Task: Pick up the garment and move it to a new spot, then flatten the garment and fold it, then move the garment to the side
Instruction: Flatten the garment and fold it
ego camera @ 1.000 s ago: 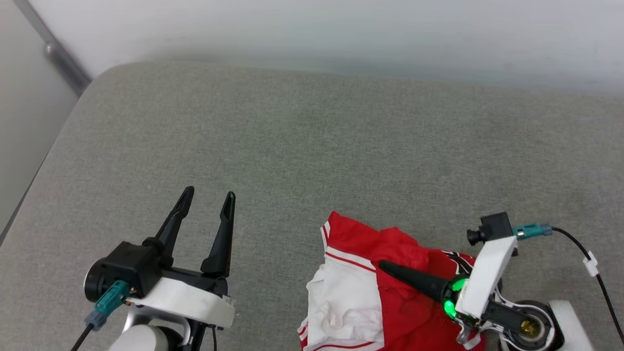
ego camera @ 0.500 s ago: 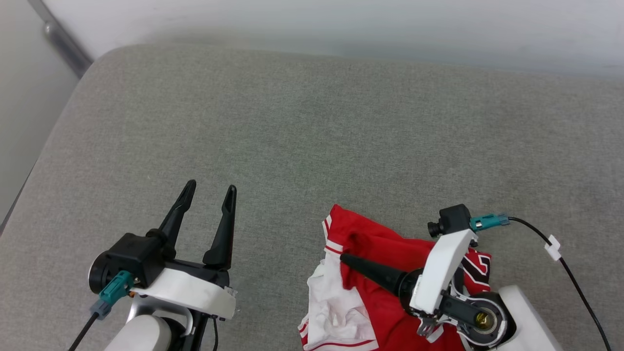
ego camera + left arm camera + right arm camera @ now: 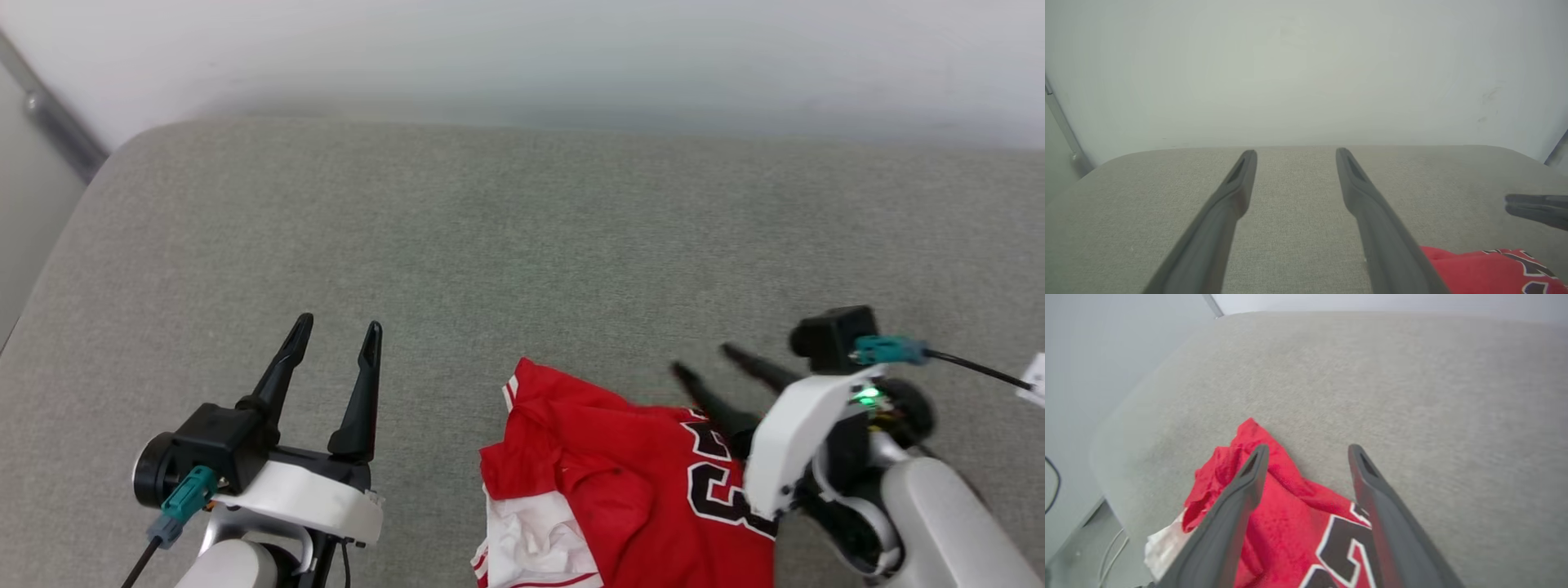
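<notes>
The red garment lies crumpled on the grey cushion near the front edge, black white-outlined numerals facing up at its right and a white sleeve bunched at its lower left. My right gripper hovers open above the garment's right part, holding nothing; in the right wrist view its fingers spread over the red cloth. My left gripper stands open to the garment's left, apart from it. In the left wrist view the garment shows at the lower right.
The grey cushion stretches wide behind and to both sides of the garment. A pale wall runs along its far edge, and a metal rail stands at the far left. The right arm's cable trails to the right.
The right gripper let go of the garment, opened and swung up to the right. The cloth dropped and spread, showing its numerals. The head camera shifted; the left gripper kept still.
</notes>
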